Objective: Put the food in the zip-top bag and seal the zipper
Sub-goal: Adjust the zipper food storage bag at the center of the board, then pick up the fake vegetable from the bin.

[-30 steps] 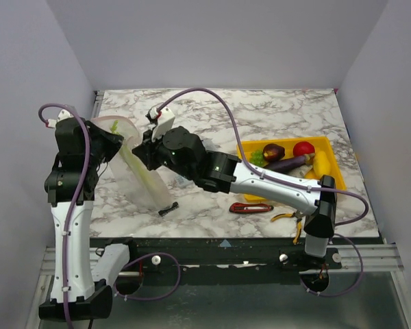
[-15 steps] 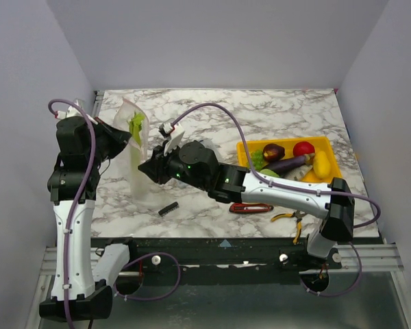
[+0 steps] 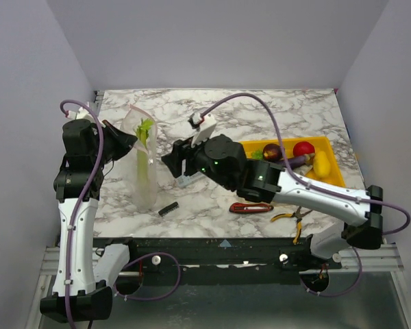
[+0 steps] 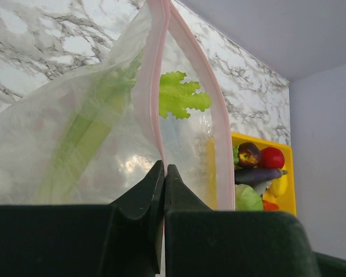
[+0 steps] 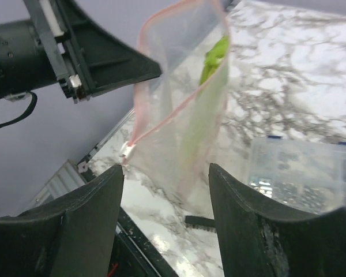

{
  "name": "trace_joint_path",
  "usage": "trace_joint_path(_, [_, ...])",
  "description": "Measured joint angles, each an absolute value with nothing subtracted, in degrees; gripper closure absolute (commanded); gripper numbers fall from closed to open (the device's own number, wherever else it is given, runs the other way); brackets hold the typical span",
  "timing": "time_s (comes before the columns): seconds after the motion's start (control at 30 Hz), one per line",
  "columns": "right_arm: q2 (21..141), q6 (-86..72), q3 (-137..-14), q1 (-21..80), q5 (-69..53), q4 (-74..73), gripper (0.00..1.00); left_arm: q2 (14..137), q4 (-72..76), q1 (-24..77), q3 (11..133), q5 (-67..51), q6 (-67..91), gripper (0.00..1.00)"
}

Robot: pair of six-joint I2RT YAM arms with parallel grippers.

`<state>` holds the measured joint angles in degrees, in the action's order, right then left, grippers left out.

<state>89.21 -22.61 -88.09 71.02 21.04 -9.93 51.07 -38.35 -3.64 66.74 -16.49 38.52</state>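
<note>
From above, the left gripper (image 3: 130, 140) holds the bag (image 3: 145, 186) upright at the table's left, celery (image 3: 144, 147) inside. Other food (image 3: 303, 149) lies in the tray (image 3: 288, 140) at right.

Left wrist: fingers (image 4: 143, 196) pinch the zipper (image 4: 154, 104).

Right wrist: the right gripper (image 5: 165, 173) stands wide and empty, near the bag.

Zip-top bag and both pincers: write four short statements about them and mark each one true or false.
1. The celery is inside the zip-top bag. True.
2. The left pincer is open, clear of the bag. False: it is shut on the bag's mouth edge.
3. The right pincer holds the tomato. False: it is open and empty, and the tomato sits in the yellow tray.
4. The bag's mouth is unsealed. True.
</note>
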Motion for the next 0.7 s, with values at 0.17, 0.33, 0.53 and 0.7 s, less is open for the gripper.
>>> trace_joint_path(0.17, [79.61, -22.28, -83.57, 67.22, 27.03, -14.13, 0.33, 51.11, -37.54, -3.64, 66.74, -18.26, 37.80, 1.00])
trace_joint_path(0.33, [73.63, -25.96, -75.48, 55.53, 29.80, -21.19, 0.13, 51.83, -36.49, -3.64, 66.74, -21.15, 37.21, 1.00])
trace_joint_path(0.53, [70.13, -31.90, -64.16, 37.30, 26.30, -29.10, 0.00, 52.60, -34.02, -3.46, 65.80, -25.39, 36.75, 1.00])
trace_joint_path(0.7, [66.54, -36.71, -54.02, 20.88, 18.65, -28.42, 0.00, 53.10, -32.27, -2.92, 65.04, -28.21, 36.56, 1.00])
